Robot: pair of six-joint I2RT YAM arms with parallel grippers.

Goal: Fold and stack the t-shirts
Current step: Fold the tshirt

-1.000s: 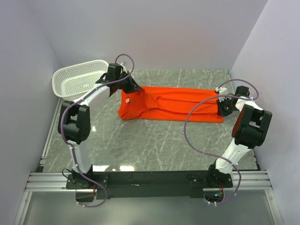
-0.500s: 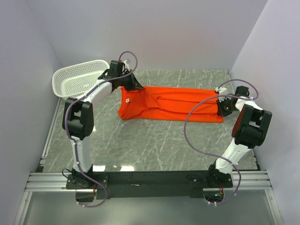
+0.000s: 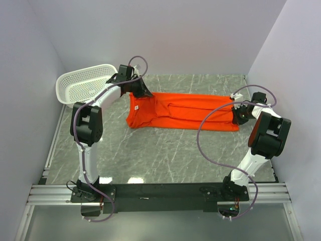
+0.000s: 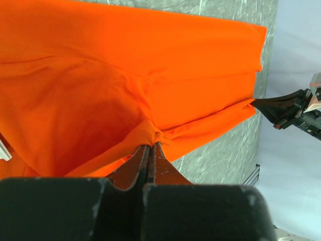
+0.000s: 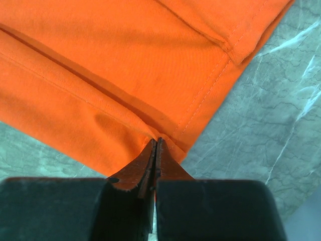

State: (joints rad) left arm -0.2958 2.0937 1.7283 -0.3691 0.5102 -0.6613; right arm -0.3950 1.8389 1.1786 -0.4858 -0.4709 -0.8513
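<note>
Left gripper [image 3: 141,93] is pinched tight on the t-shirt [image 3: 185,113]. In the left wrist view its two dark fingers meet at the lower middle of the frame [image 4: 151,145] with a small pucker of orange cloth [image 4: 125,75] caught at their tips. From the top view this grip is hard to read, since the gripper's black body covers the fingertips at the upper left corner of the cloth.

Right gripper [image 3: 235,114] is likewise clamped on the shirt. Its wrist view shows the fingers closed together at the lower middle [image 5: 156,141], biting a stitched hem edge [image 5: 125,60]. In the left wrist view this same gripper [image 4: 281,108] appears at the right edge, cut off by the frame, its tip touching the far corner of the cloth.

The shirt lies as a long orange-red band across the middle of the grey marble table [image 3: 165,150], stretched between the two grippers, with fold lines running along it. A small white neck label [image 3: 136,107] shows near its left end. Sleeves cannot be made out separately.

A white perforated basket [image 3: 83,85] sits at the upper left, apart from the shirt, partly hidden behind the left arm.
</note>
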